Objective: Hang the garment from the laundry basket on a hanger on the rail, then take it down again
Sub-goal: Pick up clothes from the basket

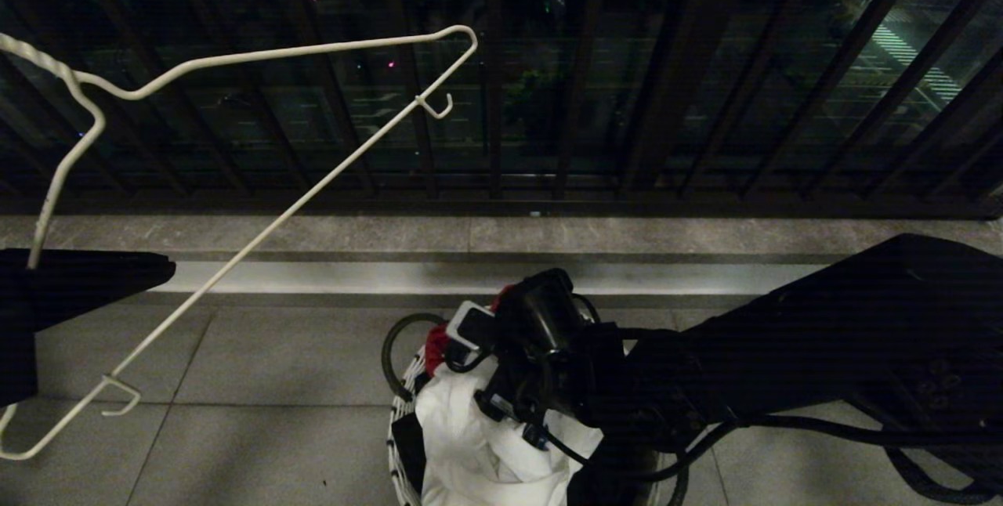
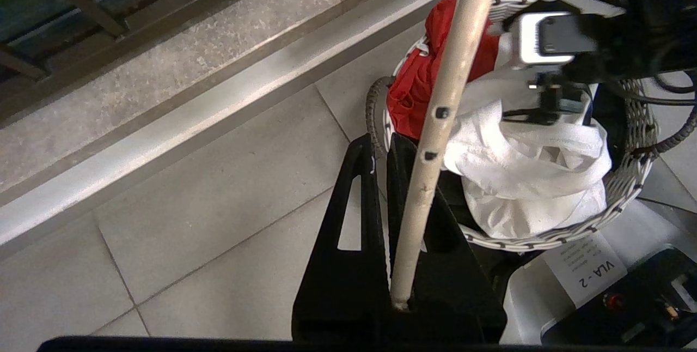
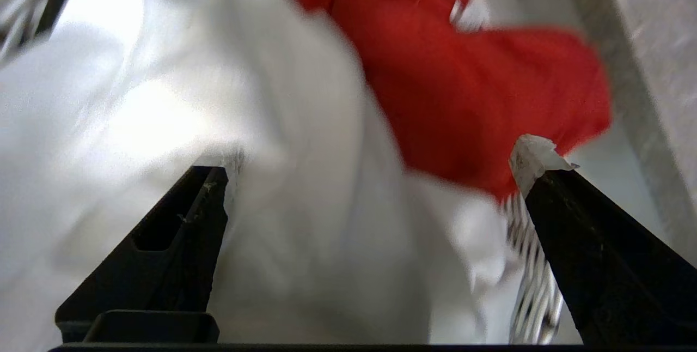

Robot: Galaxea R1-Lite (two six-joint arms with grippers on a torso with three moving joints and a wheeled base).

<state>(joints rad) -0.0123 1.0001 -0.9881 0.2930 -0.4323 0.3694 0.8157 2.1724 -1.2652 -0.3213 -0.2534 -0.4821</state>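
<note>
laundry basket [image 2: 626, 188] holding white garment [image 2: 533, 177], seemingly red cloth [image 2: 419, 90] beside

Your robot's right arm [image 1: 823, 349] is a bulky matte black shell with small round screw heads near its lower end. Black cables [image 1: 783, 431] loop from it toward the wrist, where a black round-bodied camera [image 1: 541, 318] and a white-framed module [image 1: 470, 326] sit. The right gripper [image 3: 375, 177] has two black wedge fingers, one tipped with white tape [image 3: 531, 158]. The left gripper [image 2: 381, 216] has flat black slotted fingers. A white label [image 2: 582, 267] reads "VLA-2".
</note>
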